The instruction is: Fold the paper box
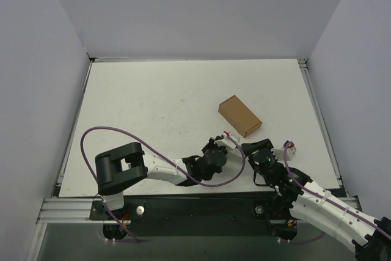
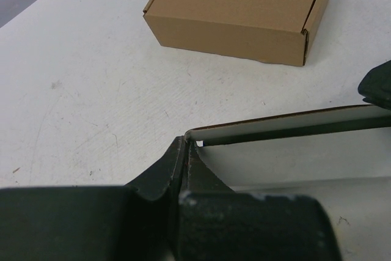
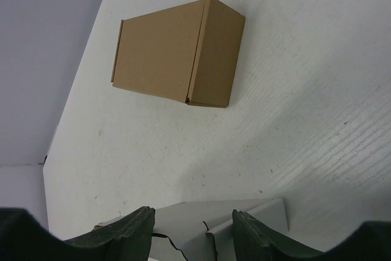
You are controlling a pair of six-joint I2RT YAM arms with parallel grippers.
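Left claw (image 2: 185, 151), clenched on a corner of the paper box (image 2: 287, 162), anchors it on the table (image 2: 91, 90) near the brown box (image 2: 238, 4). Right claw (image 3: 192, 215) has closed on the paper box too; it should grip steadily, without tugging against that hold.

Brown box (image 1: 240, 116) sits on the table (image 1: 140, 102), right of centre. Nearer in, close to it but apart, lies the paper box (image 2: 287, 157) (mostly hidden from above), left gripper (image 2: 186, 146) at its left corner, right gripper (image 3: 192, 221) over its right side.
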